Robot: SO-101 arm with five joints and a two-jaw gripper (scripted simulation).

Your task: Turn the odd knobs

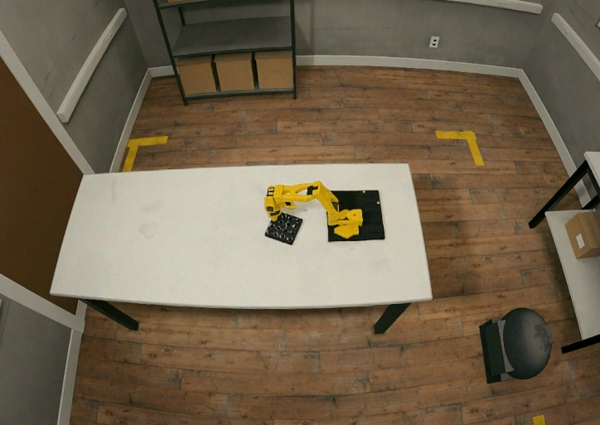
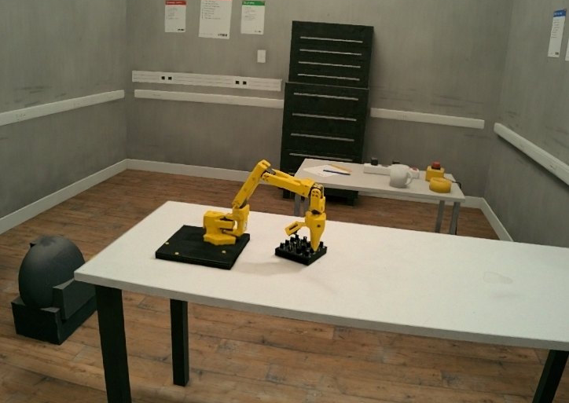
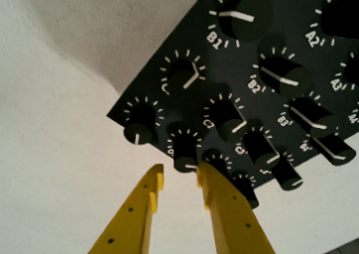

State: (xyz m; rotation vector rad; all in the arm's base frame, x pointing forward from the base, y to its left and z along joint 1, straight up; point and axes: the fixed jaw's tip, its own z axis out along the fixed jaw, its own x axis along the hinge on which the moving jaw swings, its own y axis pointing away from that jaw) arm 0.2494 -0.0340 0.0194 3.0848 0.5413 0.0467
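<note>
The black knob box (image 1: 292, 238) (image 2: 292, 255) (image 3: 149, 83) stands on the white table. In the wrist view my gripper (image 1: 274, 219) (image 2: 314, 249) (image 3: 179, 168) has a narrow gap between its fingertips, with nothing gripped. The top of knob D2 (image 3: 184, 158) shows in that gap, its line pointing right. Knob D1 (image 3: 137, 133) is left of the fingers, its line pointing down the image. Knobs C1 (image 3: 180, 80), C2 (image 3: 230, 125) and C3 (image 3: 262, 150) have lines toward the upper right. Lines on B1 (image 3: 248, 26) and B2 (image 3: 293, 73) run left. D3 is partly hidden; row A is cut off.
The arm's yellow base stands on a black board (image 1: 370, 226) (image 2: 192, 255) on the white table (image 1: 194, 264) (image 2: 413, 287). The other knobs stand close beside the fingers, and the right finger overlaps part of the D row in the wrist view.
</note>
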